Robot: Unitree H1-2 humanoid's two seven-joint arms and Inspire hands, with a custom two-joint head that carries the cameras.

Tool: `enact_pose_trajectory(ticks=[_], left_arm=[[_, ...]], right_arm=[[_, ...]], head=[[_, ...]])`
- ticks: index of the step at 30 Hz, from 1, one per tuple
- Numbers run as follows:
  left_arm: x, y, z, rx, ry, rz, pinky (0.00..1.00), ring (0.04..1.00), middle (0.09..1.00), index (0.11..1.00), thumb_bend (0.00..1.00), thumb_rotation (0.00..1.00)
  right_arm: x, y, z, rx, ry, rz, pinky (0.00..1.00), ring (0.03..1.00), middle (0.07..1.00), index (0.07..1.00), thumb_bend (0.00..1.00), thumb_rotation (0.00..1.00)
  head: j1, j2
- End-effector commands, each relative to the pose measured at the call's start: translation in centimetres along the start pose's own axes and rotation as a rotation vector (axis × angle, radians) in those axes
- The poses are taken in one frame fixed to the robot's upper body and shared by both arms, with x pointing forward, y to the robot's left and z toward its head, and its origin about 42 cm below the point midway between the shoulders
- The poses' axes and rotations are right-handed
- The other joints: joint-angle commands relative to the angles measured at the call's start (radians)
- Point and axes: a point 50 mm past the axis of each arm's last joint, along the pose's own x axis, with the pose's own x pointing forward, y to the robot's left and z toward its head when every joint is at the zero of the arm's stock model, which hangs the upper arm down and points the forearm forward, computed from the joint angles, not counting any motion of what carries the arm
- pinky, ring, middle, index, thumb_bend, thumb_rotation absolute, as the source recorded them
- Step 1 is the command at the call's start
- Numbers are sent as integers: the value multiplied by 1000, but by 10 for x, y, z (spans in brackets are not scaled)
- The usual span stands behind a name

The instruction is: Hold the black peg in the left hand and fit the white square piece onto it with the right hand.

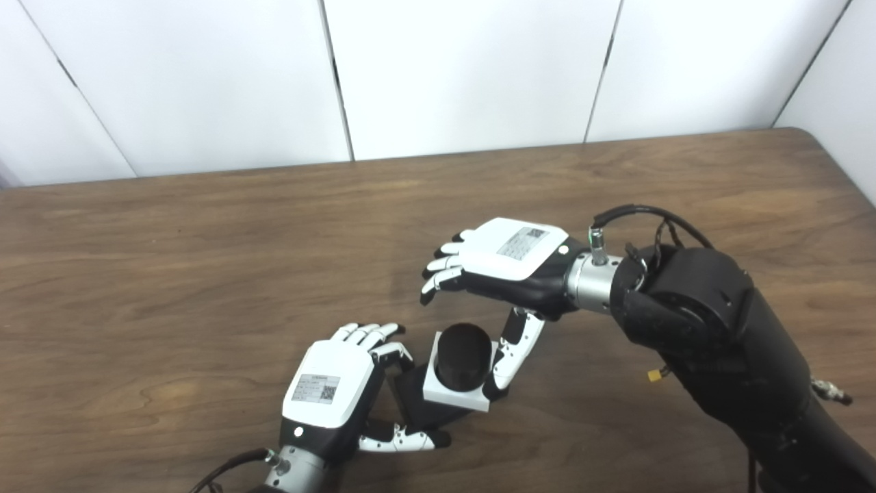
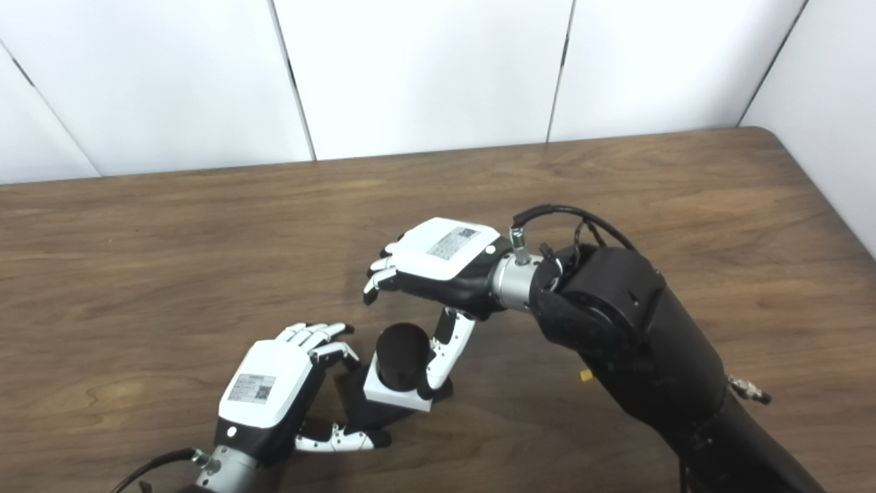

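From the left eye view, the brown wooden table (image 1: 205, 260) lies bare around both hands, with white wall panels (image 1: 465, 75) behind. The left hand (image 1: 335, 394) is open beside the black base of the black peg (image 1: 464, 356), fingers above and thumb beneath. The peg's round top stands up through the white square piece (image 1: 457, 392), which sits around it, just right of that hand. The right hand (image 1: 510, 263) hovers above and behind the peg, fingers spread and curled over nothing; its thumb hangs down and touches the right edge of the white piece. The back of the left hand hides its palm.

From the right eye view, the right hand (image 2: 445, 260) is further from the frame's edge and its black forearm (image 2: 636, 342) fills more of the picture. A small yellow bit (image 2: 586, 375) shows against the forearm's near edge; what it is cannot be told. The peg (image 2: 402, 356) shows more of its side here, and the left hand (image 2: 274, 394) has its wrist cut off at the bottom edge.
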Motion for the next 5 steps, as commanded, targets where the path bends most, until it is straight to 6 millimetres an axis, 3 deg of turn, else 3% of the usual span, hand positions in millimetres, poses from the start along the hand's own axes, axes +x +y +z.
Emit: enact_pose_trajectory(ticks=[1, 5], left_arm=[[-8, -1, -3, 5, 34, -104, 937, 901, 907, 933, 1000, 664], [-15, 17, 0, -11, 35, -146, 960, 947, 956, 982, 1000, 666]], right_arm=[[-4, -13, -2, -15, 15, -73, 976, 958, 912, 816, 1000, 493], [-3, -12, -6, -12, 20, -77, 965, 956, 910, 814, 1000, 490]], head=[[2, 1], [6, -2]])
